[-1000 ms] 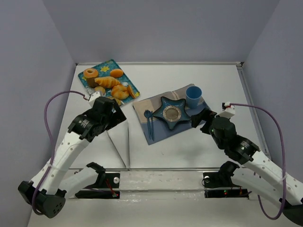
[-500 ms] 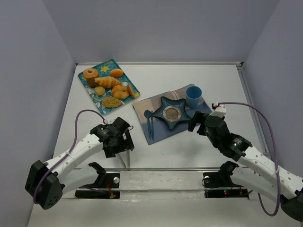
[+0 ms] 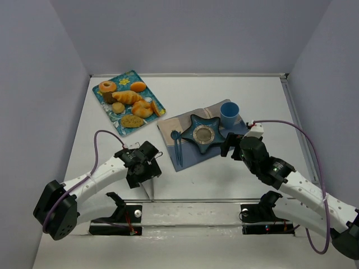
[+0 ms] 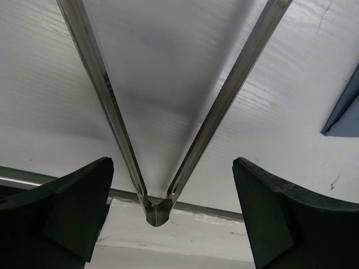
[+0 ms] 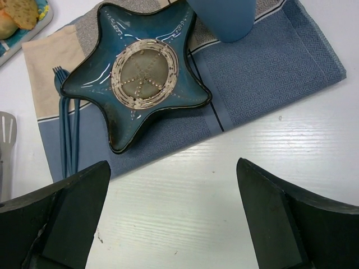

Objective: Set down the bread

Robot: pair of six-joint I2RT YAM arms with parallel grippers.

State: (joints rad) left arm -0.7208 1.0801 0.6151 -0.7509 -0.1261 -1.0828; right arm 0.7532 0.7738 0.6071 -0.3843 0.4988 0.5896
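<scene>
Since the bread lies on the tray, far beyond the left fingers and well apart from them, the left gripper is set over the tongs, the likely tool for lifting a piece. Its fingers are spread, one to each side of the tongs' hinged end, and neither appears to touch the metal. The two arms of the tongs fan out ahead of the fingers across the white surface. Straddling the hinge makes sense, because closing there would catch both arms at once, though a hold so near the hinge may give little leverage at the tips.

The right gripper hangs with its fingers spread too and nothing between them. Ahead of them sits the star plate on the cloth, bare and probably where the bread belongs, so this arm seems to wait nearby without blocking it. I judge that no bread has been moved yet and that taking hold of the tongs comes next.
</scene>
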